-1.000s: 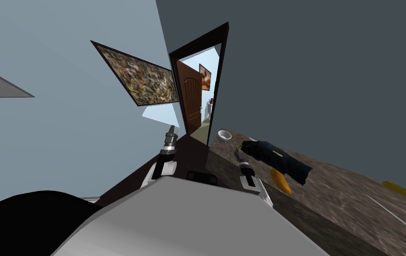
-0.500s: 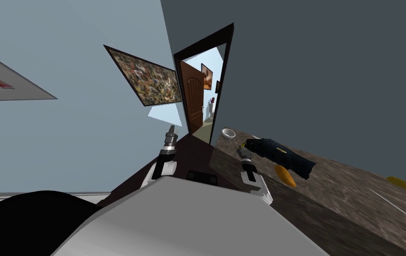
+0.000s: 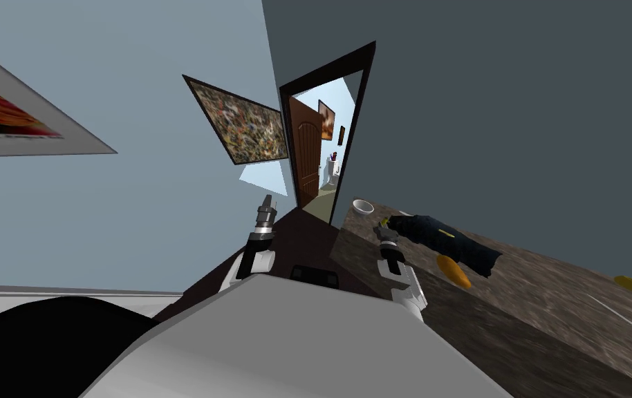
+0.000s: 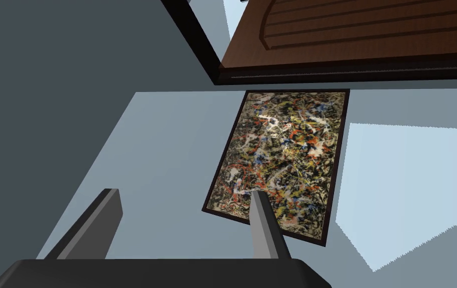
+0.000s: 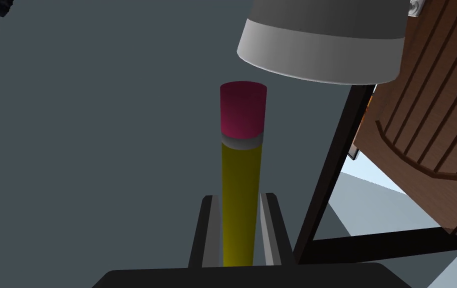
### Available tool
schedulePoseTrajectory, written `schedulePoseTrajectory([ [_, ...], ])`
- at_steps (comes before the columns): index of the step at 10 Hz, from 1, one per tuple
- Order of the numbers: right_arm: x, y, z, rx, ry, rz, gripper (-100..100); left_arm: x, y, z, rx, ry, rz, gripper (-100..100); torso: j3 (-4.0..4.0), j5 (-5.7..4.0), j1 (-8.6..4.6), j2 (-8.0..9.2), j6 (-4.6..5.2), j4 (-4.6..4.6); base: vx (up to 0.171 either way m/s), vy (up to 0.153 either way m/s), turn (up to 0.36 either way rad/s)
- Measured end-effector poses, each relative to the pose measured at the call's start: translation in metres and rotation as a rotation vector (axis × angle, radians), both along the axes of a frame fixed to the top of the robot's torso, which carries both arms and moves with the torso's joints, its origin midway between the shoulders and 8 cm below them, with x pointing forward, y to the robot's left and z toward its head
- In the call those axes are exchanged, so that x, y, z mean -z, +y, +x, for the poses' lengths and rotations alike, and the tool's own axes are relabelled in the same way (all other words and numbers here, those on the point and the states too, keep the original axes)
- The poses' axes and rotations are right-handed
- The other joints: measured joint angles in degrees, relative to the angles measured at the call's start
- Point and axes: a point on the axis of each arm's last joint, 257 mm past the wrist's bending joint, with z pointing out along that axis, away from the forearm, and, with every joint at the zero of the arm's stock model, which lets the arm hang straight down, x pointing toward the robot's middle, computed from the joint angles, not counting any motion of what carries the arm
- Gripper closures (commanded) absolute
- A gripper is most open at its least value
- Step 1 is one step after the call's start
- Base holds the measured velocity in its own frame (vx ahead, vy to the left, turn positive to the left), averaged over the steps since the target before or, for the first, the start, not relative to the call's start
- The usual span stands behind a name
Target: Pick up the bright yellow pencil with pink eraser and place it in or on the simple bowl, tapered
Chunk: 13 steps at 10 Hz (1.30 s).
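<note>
Over the last second our base and head turn, so the whole head view slides sideways; that shift is ours, not the room's. Against it, one real change stands out: the right fingers (image 5: pixel 212 230) rise and reach forward along the worktop (image 3: pixel 550 297), and the gap between them and the bowl (image 3: pixel 363 206) narrows. They stay clamped on the lower shaft of the yellow pencil (image 5: pixel 241 165), pressing it from both sides, with the pink eraser (image 5: pixel 243 110) pointing away from the hand. In the right wrist view the pale bowl looms just beyond the eraser end, its outer wall and paler rim band seen from low down. The pencil is therefore lifted and in transit, not yet over the bowl's opening. We judge that the carry is nearly done, but the hand looks low against the rim, so it likely needs more height before a release. The dark bundle (image 3: pixel 446 242) and the orange thing (image 3: pixel 453 271) lie on the worktop just beside the right arm. The left fingers (image 4: pixel 265 225) stand open, about a third of their view apart, holding nothing, off to the side of the worktop.
</note>
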Motion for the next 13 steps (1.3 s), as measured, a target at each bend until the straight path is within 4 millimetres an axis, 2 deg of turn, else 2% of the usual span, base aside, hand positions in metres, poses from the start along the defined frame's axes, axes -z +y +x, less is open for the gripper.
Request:
schedulePoseTrajectory([
  [6, -0.026, -0.020, 0.009, 0.066, -0.006, 0.001, 100, 0.000, 0.000, 0.000, 0.000, 0.000, 0.000, 0, -0.28, -0.09, -0.30, -0.46, -0.02, -0.13, 0.047, 0.055, 0.039],
  [13, -0.040, -0.052, 0.012, 0.150, 0.013, 0.074, 100, 0.000, 0.000, 0.000, 0.000, 0.000, 0.000, 0, -0.44, -0.24, -0.51, -0.75, 0.00, -0.18, 0.109, 0.025, 0.044],
])
